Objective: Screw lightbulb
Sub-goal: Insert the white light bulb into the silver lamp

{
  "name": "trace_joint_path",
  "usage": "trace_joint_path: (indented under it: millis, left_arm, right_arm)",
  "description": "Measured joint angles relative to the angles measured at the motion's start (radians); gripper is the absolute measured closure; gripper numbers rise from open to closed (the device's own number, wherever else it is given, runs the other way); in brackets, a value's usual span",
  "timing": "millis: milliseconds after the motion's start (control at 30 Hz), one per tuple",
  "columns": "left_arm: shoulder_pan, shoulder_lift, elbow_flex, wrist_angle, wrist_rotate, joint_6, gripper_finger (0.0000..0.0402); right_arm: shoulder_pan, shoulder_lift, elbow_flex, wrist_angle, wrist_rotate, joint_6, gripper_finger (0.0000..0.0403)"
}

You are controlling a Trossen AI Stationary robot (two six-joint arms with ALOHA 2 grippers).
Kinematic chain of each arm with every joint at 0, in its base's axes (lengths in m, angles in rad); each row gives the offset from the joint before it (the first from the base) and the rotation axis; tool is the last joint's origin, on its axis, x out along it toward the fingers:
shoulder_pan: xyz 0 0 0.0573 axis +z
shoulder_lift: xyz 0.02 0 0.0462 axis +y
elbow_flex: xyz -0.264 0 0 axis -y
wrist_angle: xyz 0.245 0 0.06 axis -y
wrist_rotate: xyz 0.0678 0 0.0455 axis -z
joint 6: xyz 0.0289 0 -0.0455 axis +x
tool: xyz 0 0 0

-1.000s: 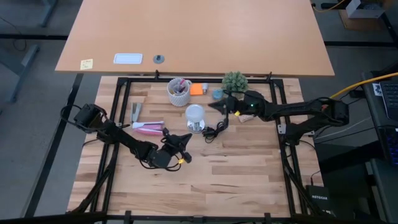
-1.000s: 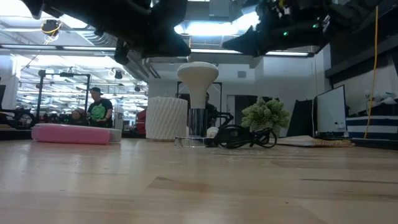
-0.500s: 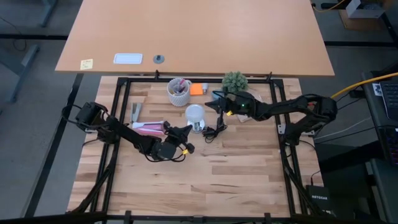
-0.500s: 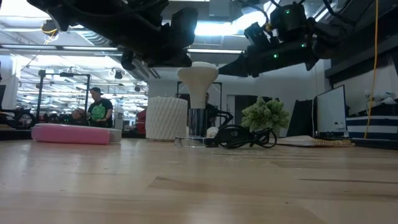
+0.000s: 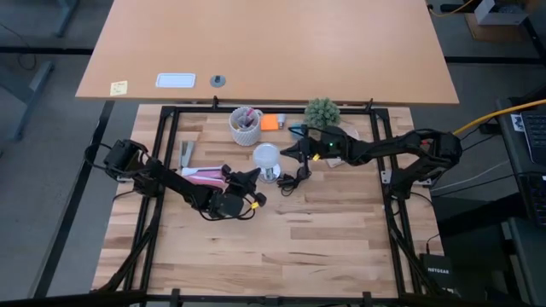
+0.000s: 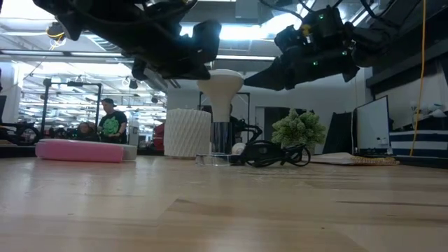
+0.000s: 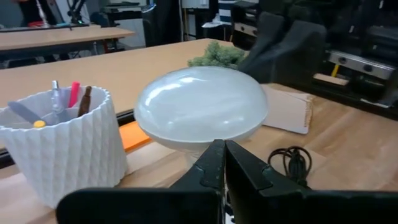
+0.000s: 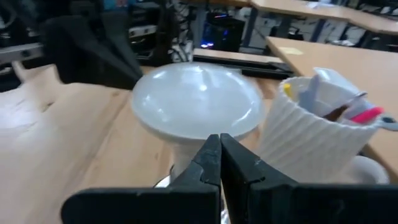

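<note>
Lightbulb (image 5: 267,155) upright in fitting, closed left end effector (image 5: 250,176) beside, no readable writing

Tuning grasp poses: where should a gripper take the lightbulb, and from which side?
Probably grip the lightbulb across its white globe, level from the side. It stands upright, metal base down in the silvery fitting, so the globe is the widest free part. Both the left gripper and right gripper flank it, shut.

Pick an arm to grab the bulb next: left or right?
Near even; slight edge right. The right pincer sits shut beside the lightbulb at globe height. The left pincer, also shut, is close in front of it. Either must open first.
</note>
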Motion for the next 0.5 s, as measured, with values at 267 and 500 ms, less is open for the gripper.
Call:
trace_joint_path:
  millis: [267, 500]
  left_arm:
    - [0.016, 0.000, 0.000, -0.016, -0.006, 0.001, 0.0396]
    - [-0.035, 0.000, 0.000, -0.013, -0.007, 0.030, 0.0396]
  right_arm:
    - [0.083, 0.000, 0.000, -0.011, -0.023, 0.000, 0.0400]
    - [0.145, -0.009, 0.000, -0.006, 0.019, -0.004, 0.0400]
